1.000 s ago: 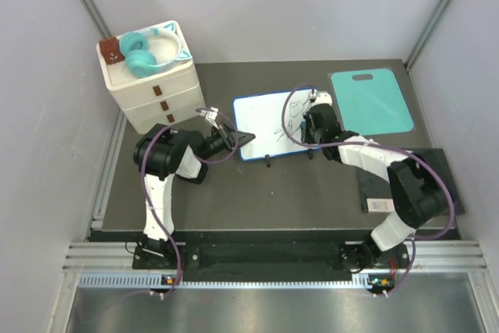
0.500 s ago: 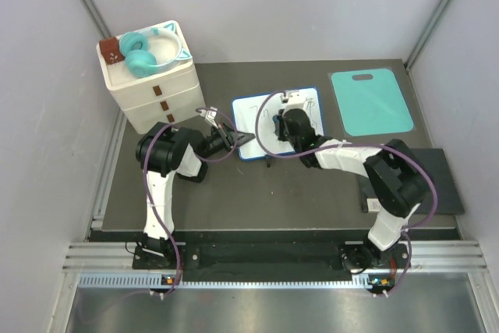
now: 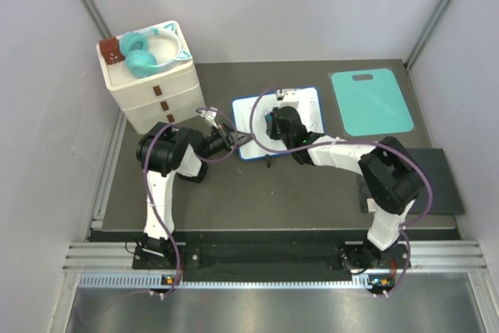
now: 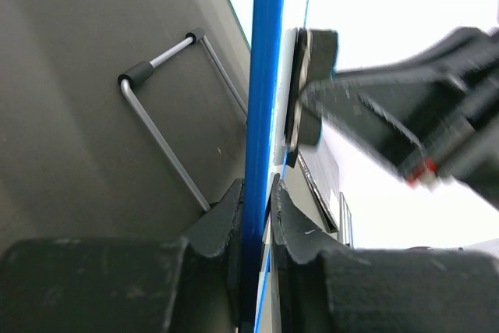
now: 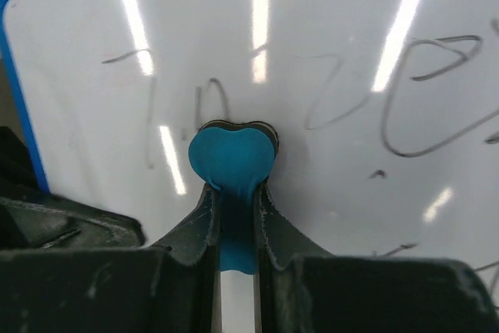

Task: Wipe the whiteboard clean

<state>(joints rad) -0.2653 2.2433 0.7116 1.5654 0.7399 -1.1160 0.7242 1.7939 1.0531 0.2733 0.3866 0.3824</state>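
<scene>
The whiteboard (image 3: 310,109), white with a thin blue rim, lies propped on a wire foot at the middle of the dark table. My left gripper (image 3: 238,139) is shut on its left edge; in the left wrist view both fingers (image 4: 226,216) pinch the blue rim (image 4: 261,76). My right gripper (image 3: 274,124) is over the board's left half, shut on a blue eraser (image 5: 232,154) whose pad presses on the white surface (image 5: 327,52). Grey-black scribbles (image 5: 421,107) run across the board on both sides of the eraser.
A teal mat (image 3: 370,103) with a handle slot lies at the back right. A white drawer unit (image 3: 152,87) with teal headphones (image 3: 144,52) on top stands at the back left. A black plate (image 3: 437,181) lies under the right arm's elbow. The board's wire foot (image 4: 160,126) rests on the table.
My right arm has swept the eraser leftward across the board, from its right end to its left half. The left gripper has stayed on the board's left edge.
</scene>
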